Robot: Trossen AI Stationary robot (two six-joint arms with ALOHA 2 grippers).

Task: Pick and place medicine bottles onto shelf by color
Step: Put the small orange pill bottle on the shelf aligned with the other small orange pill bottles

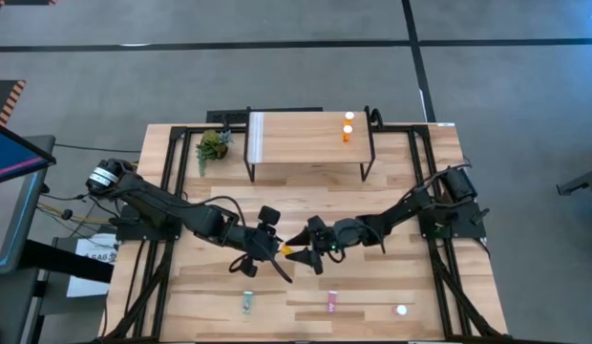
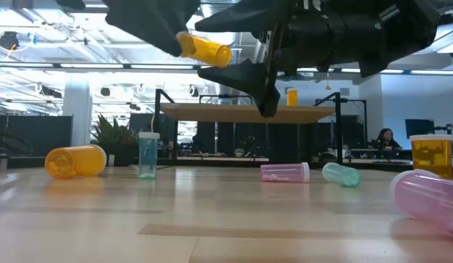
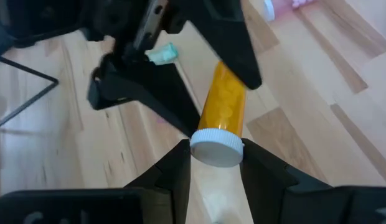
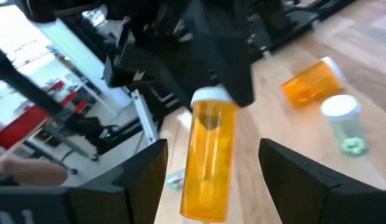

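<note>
Handover above mid-table: left gripper [image 3: 215, 163] clamps the orange bottle [image 3: 225, 102] at its white cap; right gripper [image 4: 208, 165] straddles the body, fingers spread. Right should close squarely mid-body before left releases, then carry to the shelf [image 1: 301, 139] at the far side, beside orange bottles

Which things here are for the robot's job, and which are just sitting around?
For the job:
- orange bottle, held at its cap by the left tool
- right tool, open around it
- shelf holding two orange bottles
- pink bottle
- teal bottle

Just sitting:
- plant
</note>
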